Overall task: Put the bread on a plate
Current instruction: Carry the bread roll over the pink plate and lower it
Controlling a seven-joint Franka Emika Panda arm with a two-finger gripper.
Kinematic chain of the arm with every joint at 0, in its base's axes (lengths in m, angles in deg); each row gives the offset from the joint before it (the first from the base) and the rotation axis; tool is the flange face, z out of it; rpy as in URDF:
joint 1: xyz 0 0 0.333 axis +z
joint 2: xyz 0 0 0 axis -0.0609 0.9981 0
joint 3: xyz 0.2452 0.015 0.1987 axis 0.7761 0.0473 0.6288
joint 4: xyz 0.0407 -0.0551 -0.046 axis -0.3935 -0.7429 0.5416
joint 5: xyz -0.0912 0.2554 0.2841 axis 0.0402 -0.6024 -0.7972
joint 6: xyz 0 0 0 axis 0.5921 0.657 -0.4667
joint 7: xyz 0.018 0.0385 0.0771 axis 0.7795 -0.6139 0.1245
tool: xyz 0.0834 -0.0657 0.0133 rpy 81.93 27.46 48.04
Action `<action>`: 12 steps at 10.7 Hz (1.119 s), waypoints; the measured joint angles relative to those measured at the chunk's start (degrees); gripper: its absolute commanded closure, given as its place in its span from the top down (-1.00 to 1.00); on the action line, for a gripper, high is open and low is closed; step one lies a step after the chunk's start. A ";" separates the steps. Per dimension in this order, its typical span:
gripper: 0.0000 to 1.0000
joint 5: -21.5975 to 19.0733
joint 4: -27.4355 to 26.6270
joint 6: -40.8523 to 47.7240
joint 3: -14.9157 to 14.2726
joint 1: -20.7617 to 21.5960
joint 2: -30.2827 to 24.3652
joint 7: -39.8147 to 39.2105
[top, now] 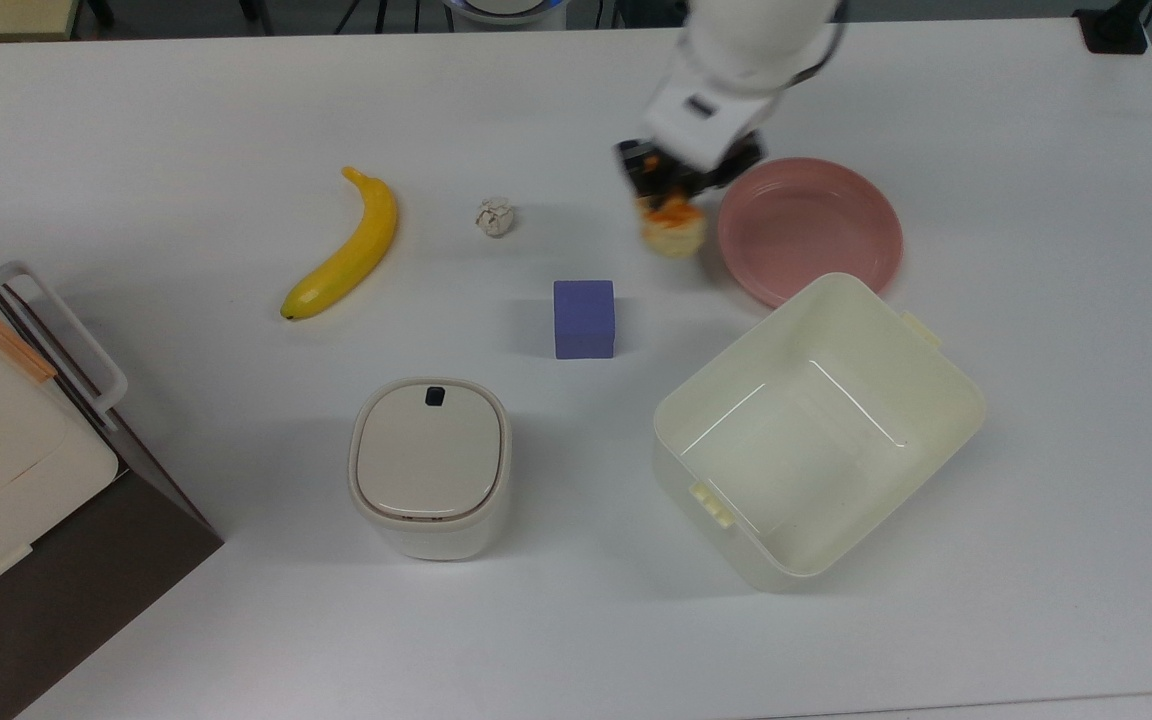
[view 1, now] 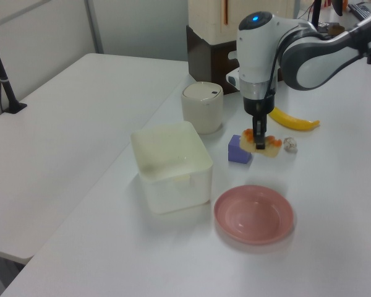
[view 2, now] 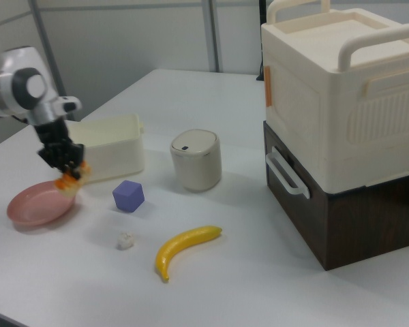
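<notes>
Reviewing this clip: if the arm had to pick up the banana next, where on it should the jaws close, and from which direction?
Probably at the thick middle of the banana, coming straight down from above. It lies flat on the table with open space on both long sides, so the jaws could straddle its narrow width there. The curved, tapering ends would likely slip or tip it.

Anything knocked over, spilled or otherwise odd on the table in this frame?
Nothing stands out. The hand carries the bread in the air beside the pink plate. The banana, purple cube, lidded container and open tub all sit upright, and nothing is spilled. The small crumpled whitish ball looks like stray litter.
</notes>
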 measured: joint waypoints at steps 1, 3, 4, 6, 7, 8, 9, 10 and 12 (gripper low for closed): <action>-0.34 -0.18 1.22 0.01 0.12 3.34 0.14 3.74; 0.13 -0.18 1.76 0.01 0.26 8.45 0.62 8.63; 0.99 -0.18 1.75 0.04 0.26 10.36 1.37 10.73; 1.00 -0.16 2.33 -0.04 0.25 12.31 5.28 14.25; 1.00 -0.12 3.75 -0.12 0.23 12.75 7.93 15.83; 1.00 -0.11 5.59 -0.15 0.22 13.01 10.26 17.22; 1.00 -0.10 7.09 -0.15 0.21 13.05 11.61 17.70; 1.00 -0.10 8.16 -0.15 0.05 13.02 11.97 17.92; 1.00 0.00 10.21 3.55 -0.27 12.42 11.06 17.99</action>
